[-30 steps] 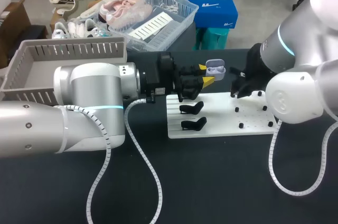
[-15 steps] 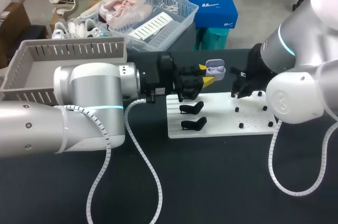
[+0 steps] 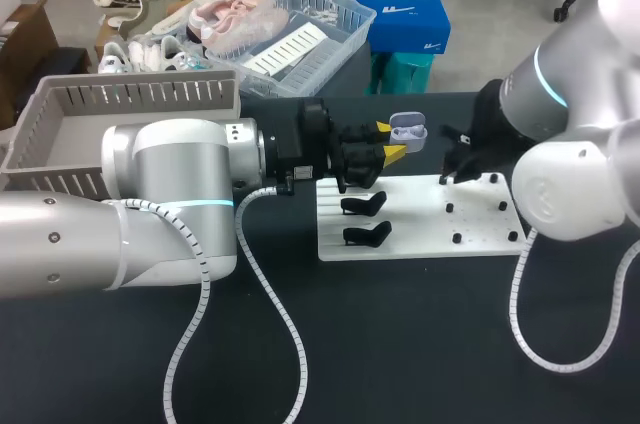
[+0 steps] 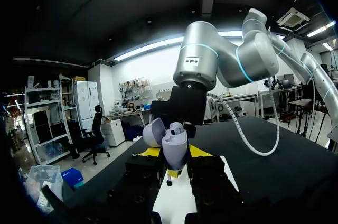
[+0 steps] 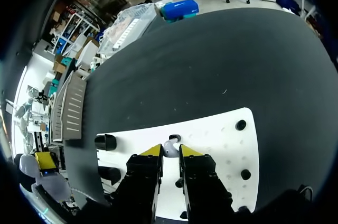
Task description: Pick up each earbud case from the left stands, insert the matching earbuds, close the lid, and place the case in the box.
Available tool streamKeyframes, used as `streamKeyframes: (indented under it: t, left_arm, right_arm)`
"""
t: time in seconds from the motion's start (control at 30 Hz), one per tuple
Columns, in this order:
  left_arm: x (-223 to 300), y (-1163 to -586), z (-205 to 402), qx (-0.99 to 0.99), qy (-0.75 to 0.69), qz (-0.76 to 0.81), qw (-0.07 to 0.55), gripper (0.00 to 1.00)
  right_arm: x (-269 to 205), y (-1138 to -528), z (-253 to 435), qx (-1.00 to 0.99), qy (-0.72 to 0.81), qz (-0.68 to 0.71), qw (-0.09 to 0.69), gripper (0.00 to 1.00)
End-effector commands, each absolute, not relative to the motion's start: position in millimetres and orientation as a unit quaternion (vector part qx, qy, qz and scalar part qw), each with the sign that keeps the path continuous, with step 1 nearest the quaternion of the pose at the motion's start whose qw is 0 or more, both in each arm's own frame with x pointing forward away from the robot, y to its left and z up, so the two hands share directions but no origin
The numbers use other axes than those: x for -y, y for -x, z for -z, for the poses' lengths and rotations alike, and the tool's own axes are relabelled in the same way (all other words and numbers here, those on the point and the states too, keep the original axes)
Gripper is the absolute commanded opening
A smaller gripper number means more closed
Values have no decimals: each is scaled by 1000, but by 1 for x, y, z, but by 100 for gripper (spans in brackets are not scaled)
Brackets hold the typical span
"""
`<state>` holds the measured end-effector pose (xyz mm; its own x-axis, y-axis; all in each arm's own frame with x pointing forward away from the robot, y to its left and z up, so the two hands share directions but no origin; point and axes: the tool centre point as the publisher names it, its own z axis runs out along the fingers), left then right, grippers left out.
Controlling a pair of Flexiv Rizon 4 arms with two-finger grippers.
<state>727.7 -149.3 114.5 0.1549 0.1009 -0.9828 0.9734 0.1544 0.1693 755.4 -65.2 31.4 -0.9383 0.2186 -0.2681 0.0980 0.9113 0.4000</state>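
Above a white peg board (image 3: 420, 229), the left pincer (image 3: 389, 141) pinches an open lilac earbud case (image 3: 407, 129). On the board, the right pincer (image 5: 170, 151) pinches a pale earbud (image 5: 169, 147). Inserting, closing and boxing seem left to do.

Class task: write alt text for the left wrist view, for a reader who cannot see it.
The left gripper holds an open lilac earbud case upright between its jaws, the lid tipped to one side. Just beyond the case, the right arm hangs over the white board on the black table.
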Motion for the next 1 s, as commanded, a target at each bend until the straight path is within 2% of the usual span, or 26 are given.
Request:
streamKeyframes:
  t: [0.03, 0.43, 1.0]
  left_arm:
    - [150, -727, -114, -519, -517, 391, 558, 0]
    - [150, -727, -114, -519, -517, 391, 558, 0]
    - [150, -727, -114, -519, -517, 391, 558, 0]
  right_arm:
    - [69, -743, -37, -963, -86, -189, 171, 0]
    - [95, -737, -43, -965, -83, -171, 180, 0]
    - [126, -724, -97, -967, 58, -116, 218, 0]
